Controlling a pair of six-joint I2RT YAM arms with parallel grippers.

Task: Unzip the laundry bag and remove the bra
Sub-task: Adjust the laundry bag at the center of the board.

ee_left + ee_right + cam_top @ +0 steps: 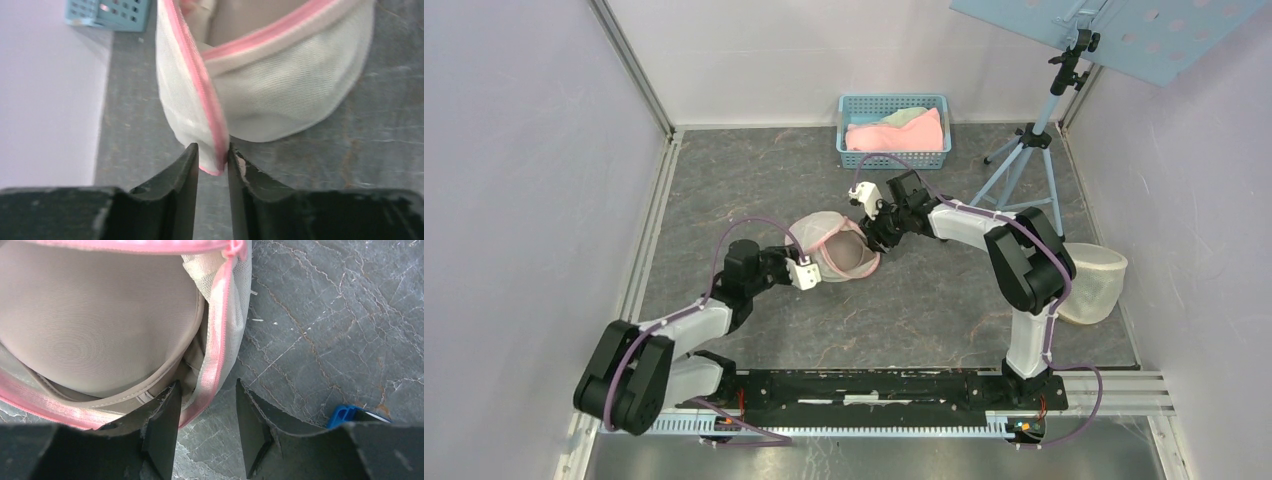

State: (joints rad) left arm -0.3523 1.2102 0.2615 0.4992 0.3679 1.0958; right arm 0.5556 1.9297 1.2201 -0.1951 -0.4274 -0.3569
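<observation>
At the middle of the counter (944, 300) lay the laundry bag (834, 245), a white mesh pouch with a pink zip (200, 75). Its mouth was parted wide enough for the beige bra (95, 315) to show inside. The unzipping looked as good as done, but I judged the step in hand to be still the opening of the bag.

The left end effector (213, 162) was closing on the bag's near corner, with zip tape and mesh between its fingers but not yet pinched. The right end effector (207, 387) stood released at the opposite side, its fingers apart and straddling the zip edge. One finger appeared to sit just inside the mouth beside the bra's cup and the other outside over bare counter, with nothing gripped.

The next move seemed to call for the right fingers to go a little deeper and close on the mesh rim between them, to hold the bag. The bra could then be drawn out while the right grip pinned the bag. Catching mesh and bra together would likely drag the whole pouch along.

The counter was dark grey with pale marbled veins, walled in by plain pale panels (524, 150). At its far edge sat a blue basket (894, 158) holding pink and pale cloth (894, 132). To the right stood a tripod stand (1024, 165) under a blue perforated board (1124, 30), and a translucent tub (1096, 275) rested near the right arm.
</observation>
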